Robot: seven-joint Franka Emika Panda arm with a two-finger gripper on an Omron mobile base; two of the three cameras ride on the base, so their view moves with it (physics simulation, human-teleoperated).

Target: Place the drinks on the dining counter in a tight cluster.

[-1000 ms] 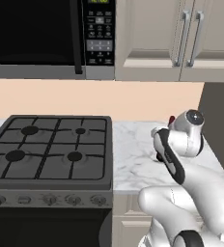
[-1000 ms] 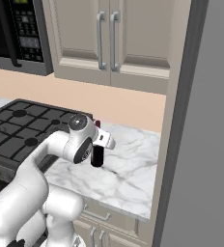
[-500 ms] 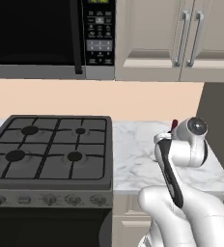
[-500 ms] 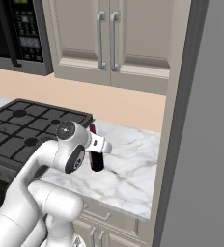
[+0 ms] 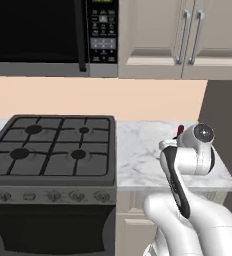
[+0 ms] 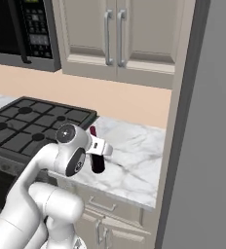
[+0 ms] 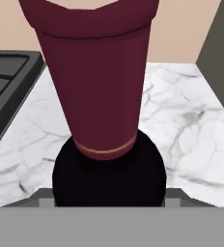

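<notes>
My gripper (image 6: pixel 99 151) is shut on the dark wine bottle (image 6: pixel 97 163), which it holds over the right part of the short marble worktop (image 6: pixel 134 160) beside the stove. The bottle's maroon foil top (image 6: pixel 92 130) sticks up past the white hand; in the left base view only that top (image 5: pixel 180 131) peeks out behind the wrist. In the hand view the wine bottle (image 7: pixel 99 96) stands very close, maroon neck above its black shoulder, and my fingertips show on either side of it. I cannot tell if the bottle's base touches the marble. The dining counter is out of view.
A black gas stove (image 5: pixel 53 150) adjoins the worktop on the left, with a microwave (image 5: pixel 48 35) above it. Cream wall cabinets (image 5: pixel 183 35) hang over the worktop. A tall dark grey panel (image 6: pixel 202 121) closes off the worktop's right end.
The wrist has turned and drawn a little back toward the base, and the wine bottle has shifted slightly with it. The grip looks the same.
</notes>
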